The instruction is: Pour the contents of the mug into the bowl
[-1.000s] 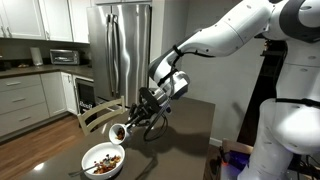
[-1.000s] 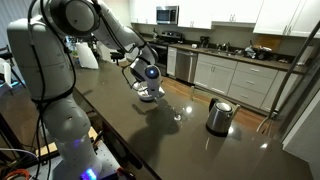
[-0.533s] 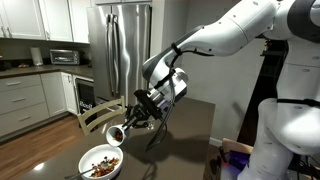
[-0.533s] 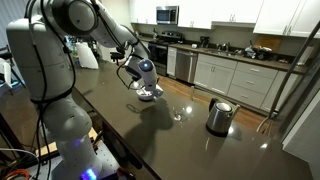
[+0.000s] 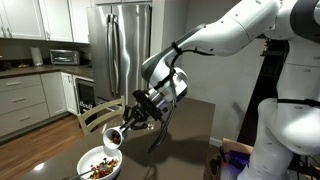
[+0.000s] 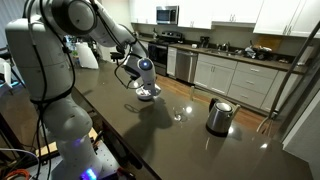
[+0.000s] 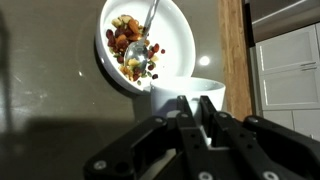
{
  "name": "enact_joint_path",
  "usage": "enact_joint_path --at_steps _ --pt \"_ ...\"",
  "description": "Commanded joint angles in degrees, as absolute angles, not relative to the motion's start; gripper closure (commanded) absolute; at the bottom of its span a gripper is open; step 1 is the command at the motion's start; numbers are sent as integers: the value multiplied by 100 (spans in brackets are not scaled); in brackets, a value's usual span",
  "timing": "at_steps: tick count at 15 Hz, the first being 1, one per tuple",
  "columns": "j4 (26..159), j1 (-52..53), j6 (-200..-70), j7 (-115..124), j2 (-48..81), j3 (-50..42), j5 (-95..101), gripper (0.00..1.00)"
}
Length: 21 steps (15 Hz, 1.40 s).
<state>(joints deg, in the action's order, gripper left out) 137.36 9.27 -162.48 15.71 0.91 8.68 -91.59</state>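
My gripper (image 5: 128, 124) is shut on the small white mug (image 5: 113, 137) and holds it tipped over, mouth sideways, just above the wide white bowl (image 5: 100, 165). In the wrist view the mug (image 7: 188, 93) sits between my two black fingers (image 7: 180, 112), with my gripper (image 7: 193, 110) closed on its wall. Beyond it lies the bowl (image 7: 180, 30), holding brown and reddish food bits and a metal spoon (image 7: 151, 18). In an exterior view my gripper (image 6: 142, 72) hangs over the bowl (image 6: 149, 95); the mug is hard to make out there.
A steel kettle (image 6: 219, 115) and a clear glass (image 6: 178, 114) stand on the dark table (image 6: 150, 140). A wooden chair (image 5: 92, 116) stands at the table's edge by the bowl. A steel fridge (image 5: 125, 50) and kitchen cabinets stand behind.
The gripper has moved the mug slightly down and toward the bowl and tipped it a little more. The bowl has shifted slightly.
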Motion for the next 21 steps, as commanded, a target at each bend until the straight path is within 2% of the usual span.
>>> enact_joint_path --at_steps 1,21 --pt "13812 855 -15879 1868 -163 803 -9019 94" --pt "13609 1044 -16444 1894 -117 1061 -7972 94"
